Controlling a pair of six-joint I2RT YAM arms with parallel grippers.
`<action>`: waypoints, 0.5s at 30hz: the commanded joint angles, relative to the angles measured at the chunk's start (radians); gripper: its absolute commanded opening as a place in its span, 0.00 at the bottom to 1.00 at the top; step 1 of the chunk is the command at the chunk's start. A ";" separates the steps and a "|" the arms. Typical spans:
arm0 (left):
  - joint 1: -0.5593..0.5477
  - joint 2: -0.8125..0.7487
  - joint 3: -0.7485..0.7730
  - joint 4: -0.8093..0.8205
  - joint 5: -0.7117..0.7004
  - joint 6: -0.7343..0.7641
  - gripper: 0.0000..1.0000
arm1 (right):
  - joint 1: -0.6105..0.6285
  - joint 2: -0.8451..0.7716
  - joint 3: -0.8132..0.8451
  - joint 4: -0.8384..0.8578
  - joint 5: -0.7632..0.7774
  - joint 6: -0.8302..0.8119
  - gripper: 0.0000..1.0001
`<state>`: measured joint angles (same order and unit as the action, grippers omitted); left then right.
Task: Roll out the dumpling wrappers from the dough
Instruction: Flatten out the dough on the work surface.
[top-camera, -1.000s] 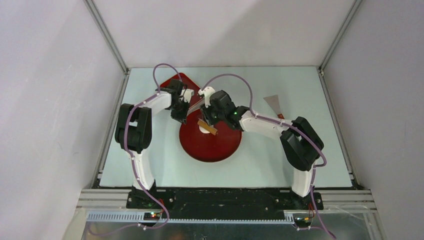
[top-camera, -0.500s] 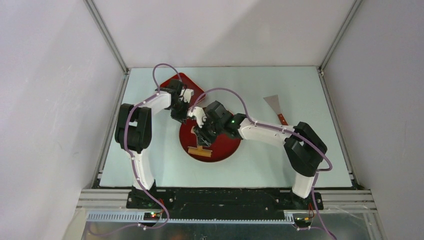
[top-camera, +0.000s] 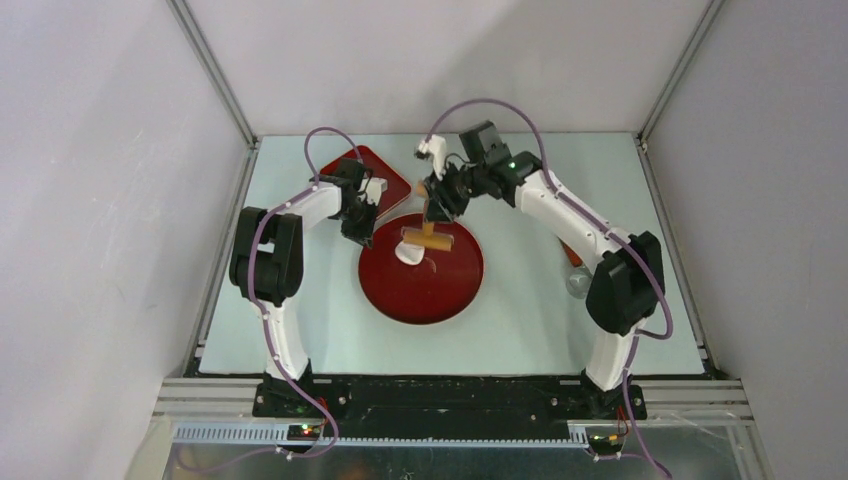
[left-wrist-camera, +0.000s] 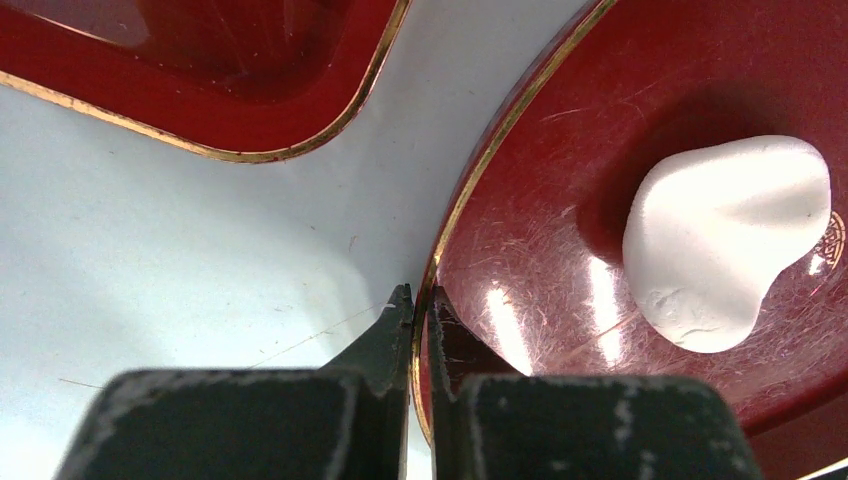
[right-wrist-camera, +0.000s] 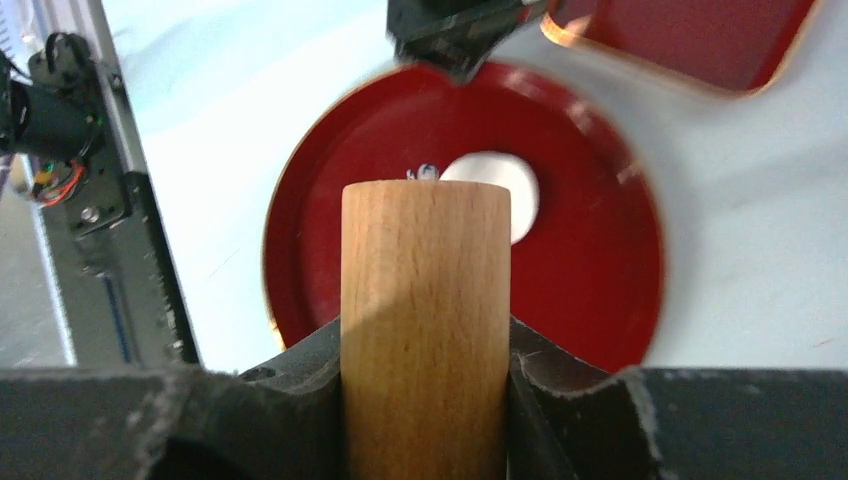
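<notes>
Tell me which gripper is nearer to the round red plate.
Left. The left gripper pinches the rim of the round red plate. The right gripper holds a wooden rolling pin raised near its far edge.

There are two robot arms: one left arm (top-camera: 310, 205) and one right arm (top-camera: 565, 215). One table (top-camera: 300, 320) carries two red dishes: one round red plate (top-camera: 440, 295) and one square red tray (top-camera: 392, 178). There is one white dough piece (left-wrist-camera: 725, 240) and one wooden rolling pin (right-wrist-camera: 425, 330).
</notes>
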<state>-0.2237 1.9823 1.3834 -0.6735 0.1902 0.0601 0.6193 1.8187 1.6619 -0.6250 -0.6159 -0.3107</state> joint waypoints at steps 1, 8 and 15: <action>0.008 0.033 0.017 0.029 -0.013 -0.004 0.00 | -0.002 0.105 0.211 -0.131 -0.027 -0.148 0.00; 0.018 0.039 0.021 0.030 0.011 -0.002 0.00 | 0.010 0.280 0.339 -0.203 -0.056 -0.323 0.00; 0.023 0.041 0.023 0.028 0.035 0.007 0.00 | 0.024 0.355 0.357 -0.207 -0.066 -0.424 0.00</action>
<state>-0.2096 1.9862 1.3849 -0.6746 0.2241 0.0616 0.6289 2.1845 1.9610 -0.8253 -0.6632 -0.6376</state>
